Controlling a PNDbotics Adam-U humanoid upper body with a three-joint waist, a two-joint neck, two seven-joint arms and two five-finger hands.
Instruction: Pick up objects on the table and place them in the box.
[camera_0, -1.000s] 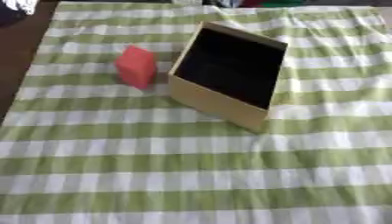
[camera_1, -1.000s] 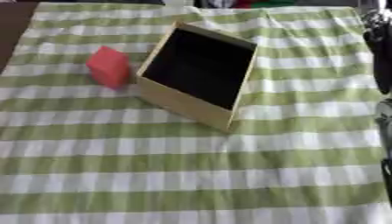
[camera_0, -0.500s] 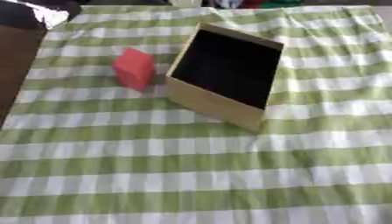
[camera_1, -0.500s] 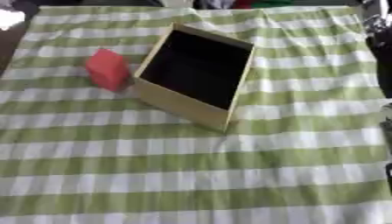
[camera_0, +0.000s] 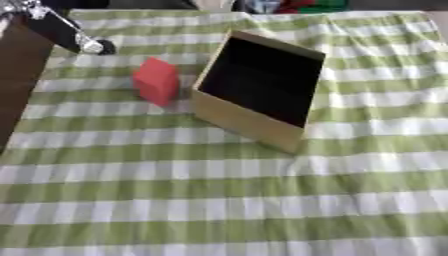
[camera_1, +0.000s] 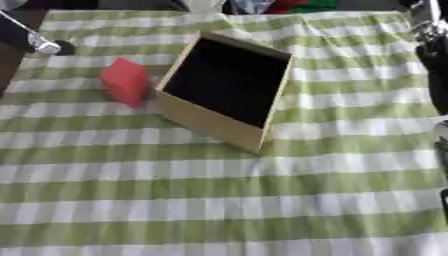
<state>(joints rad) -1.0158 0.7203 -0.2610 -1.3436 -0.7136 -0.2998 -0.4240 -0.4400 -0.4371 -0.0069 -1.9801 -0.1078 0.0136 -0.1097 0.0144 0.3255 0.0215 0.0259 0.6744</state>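
This looks like a staged test room made up to feel homely, not a lived-in home. The bench (camera_0: 16, 90) is dark brown wood, showing bare along the left side, and nearly all of it is covered by a green-and-white checked cloth (camera_0: 219, 200) of the picnic or kitchen sort, lying in soft wrinkles. At the far edge sits a small blurred heap of red and green things (camera_0: 302, 5). A black and silver robot arm (camera_0: 57, 31) reaching in from the upper left points to a robotics setup.
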